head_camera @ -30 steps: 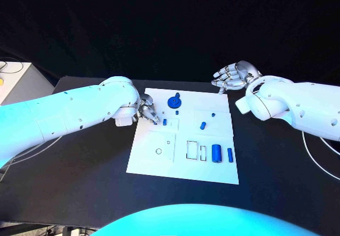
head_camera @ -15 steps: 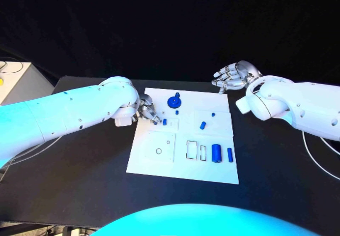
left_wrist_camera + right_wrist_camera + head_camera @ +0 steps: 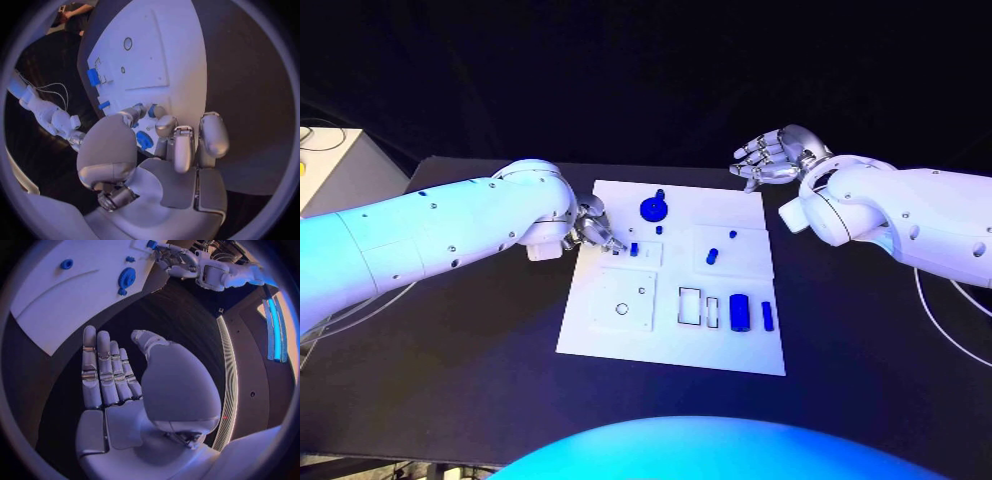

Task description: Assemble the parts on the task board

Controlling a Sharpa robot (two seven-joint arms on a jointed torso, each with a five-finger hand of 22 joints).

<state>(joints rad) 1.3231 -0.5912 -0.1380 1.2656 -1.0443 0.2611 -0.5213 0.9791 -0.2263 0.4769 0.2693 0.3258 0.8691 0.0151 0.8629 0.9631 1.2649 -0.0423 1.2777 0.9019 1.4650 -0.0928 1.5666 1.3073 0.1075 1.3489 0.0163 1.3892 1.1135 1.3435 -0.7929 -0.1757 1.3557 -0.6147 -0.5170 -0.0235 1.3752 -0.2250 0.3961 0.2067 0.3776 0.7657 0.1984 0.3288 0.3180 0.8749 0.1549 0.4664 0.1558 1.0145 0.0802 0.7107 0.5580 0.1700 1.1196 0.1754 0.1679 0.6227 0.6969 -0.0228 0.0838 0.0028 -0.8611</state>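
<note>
The white task board (image 3: 610, 335) lies in the middle of the table. My left hand (image 3: 596, 226) is at its far left part, and its thumb and a finger hover close to a small blue part (image 3: 635, 248) (image 3: 152, 111) that stands on the board. A round blue part (image 3: 655, 208) (image 3: 127, 278) sits just beyond it. On the board there are also a blue peg (image 3: 713, 255) and two blue cylinders (image 3: 738, 311) near the right edge. My right hand (image 3: 769, 155) (image 3: 119, 385) hovers open past the board's far right corner, holding nothing.
Outlined slots (image 3: 691, 305) and a small ring (image 3: 622, 307) mark the board's near half. A white box (image 3: 332, 165) stands at the table's far left. Bare black table (image 3: 459, 360) lies on both sides of the board.
</note>
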